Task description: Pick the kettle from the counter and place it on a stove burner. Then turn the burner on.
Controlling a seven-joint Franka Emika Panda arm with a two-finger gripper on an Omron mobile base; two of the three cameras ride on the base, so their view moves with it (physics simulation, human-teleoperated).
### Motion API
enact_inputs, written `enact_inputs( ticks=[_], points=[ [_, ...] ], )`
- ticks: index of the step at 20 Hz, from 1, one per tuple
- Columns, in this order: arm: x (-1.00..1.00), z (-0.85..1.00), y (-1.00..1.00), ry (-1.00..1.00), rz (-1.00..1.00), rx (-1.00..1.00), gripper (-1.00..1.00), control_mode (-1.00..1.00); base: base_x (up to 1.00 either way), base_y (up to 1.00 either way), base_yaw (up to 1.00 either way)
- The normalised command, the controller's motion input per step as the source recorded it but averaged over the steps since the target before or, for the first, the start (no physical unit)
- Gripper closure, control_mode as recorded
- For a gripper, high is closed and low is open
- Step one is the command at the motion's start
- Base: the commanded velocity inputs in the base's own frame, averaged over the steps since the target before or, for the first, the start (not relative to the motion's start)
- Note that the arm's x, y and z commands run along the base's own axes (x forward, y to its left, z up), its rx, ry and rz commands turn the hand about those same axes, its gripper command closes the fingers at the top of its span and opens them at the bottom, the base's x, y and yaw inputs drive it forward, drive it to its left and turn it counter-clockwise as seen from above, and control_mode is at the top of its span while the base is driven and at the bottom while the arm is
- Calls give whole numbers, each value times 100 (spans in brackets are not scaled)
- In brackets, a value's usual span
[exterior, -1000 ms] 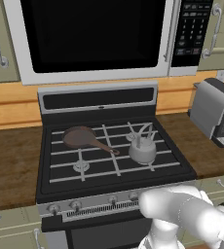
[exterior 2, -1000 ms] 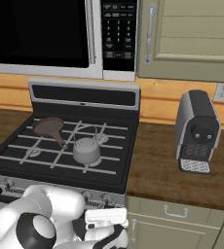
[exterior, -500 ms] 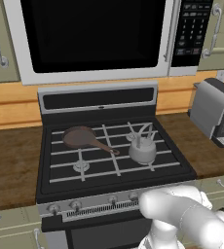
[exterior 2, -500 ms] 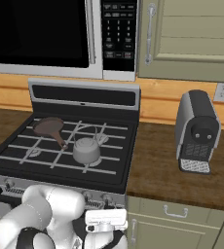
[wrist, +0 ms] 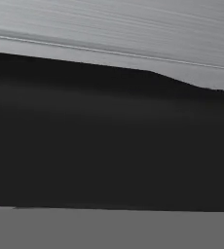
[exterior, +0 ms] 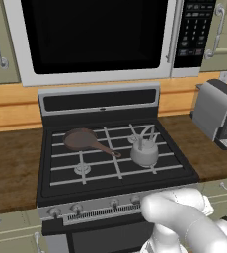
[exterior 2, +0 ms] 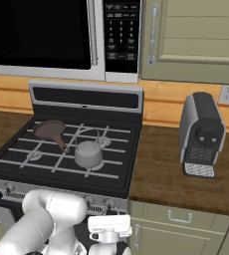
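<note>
One arm is folded low in front of the stove, its elbow (exterior: 177,217) below the knob row (exterior: 93,207). The claw (exterior 2: 109,230) sits just below the front edge, beside the cabinet drawer (exterior 2: 178,217); its hand has crept slightly toward the cabinet side over the last second, while nothing on the stove has moved. Whether the fingers are apart or together cannot be told: the hand view gives a dark blurred surface under a pale grey band, with no fingertips resolved. Beyond the knobs, the kettle (exterior: 144,150) stands upright on the grate over the front right burner, handle arched above it, no longer on the desk (exterior 2: 186,172). The placing step therefore appears complete, and the remaining work is judged to be the burner knob. The front left burner (exterior: 82,169) is bare. The pan (exterior: 81,140) rests on the rear left burner, handle pointing toward the kettle but not touching it. Further right on the desk stands the coffee machine (exterior 2: 202,134), well apart from the stove. A microwave (exterior: 93,37) hangs above.
</note>
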Motion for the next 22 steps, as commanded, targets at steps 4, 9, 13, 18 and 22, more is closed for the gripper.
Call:
enact_inputs(
  ticks=[4,9,13,18,22],
  points=[
    [6,56,3,-26,0,-11,100,-100,0,0,0],
    [3,93,21,-23,0,-20,100,-100,0,0,0],
    [0,84,11,-32,1,-34,100,-100,0,0,0],
    [-16,50,0,-41,25,-51,100,-100,0,0,0],
    [-31,24,0,-43,47,-56,100,-100,0,0,0]
  ],
)
